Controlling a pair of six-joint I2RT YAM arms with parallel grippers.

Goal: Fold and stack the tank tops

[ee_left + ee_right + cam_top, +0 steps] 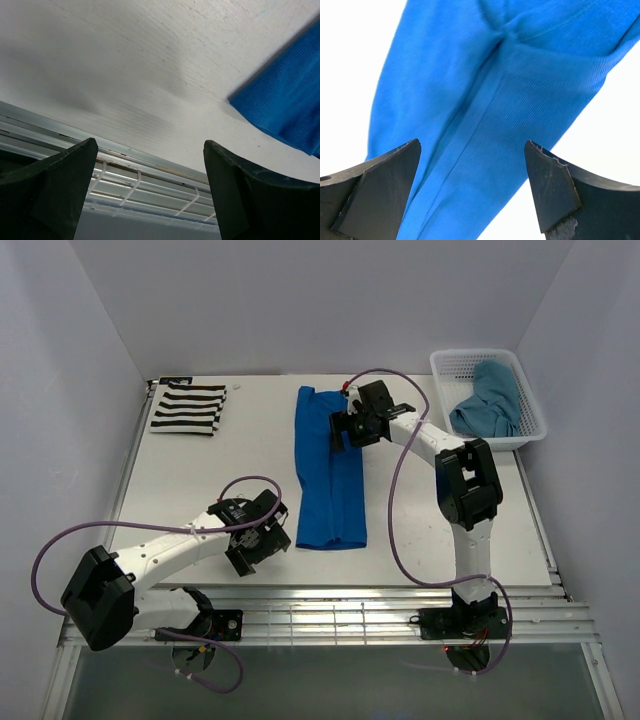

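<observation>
The royal blue tank top point(328, 472) lies folded into a long strip down the middle of the table; it also shows in the right wrist view point(485, 125) and at the right edge of the left wrist view point(290, 95). The striped tank top point(188, 407) lies folded at the back left. The teal tank top point(490, 400) sits crumpled in the basket. My right gripper point(345, 430) is open and empty, over the blue top's upper right part. My left gripper point(262, 552) is open and empty, just left of the blue top's near corner.
The white mesh basket point(531, 418) stands at the back right corner. The table's near edge with its metal rails point(150, 172) is close below the left gripper. Purple cables loop over both arms.
</observation>
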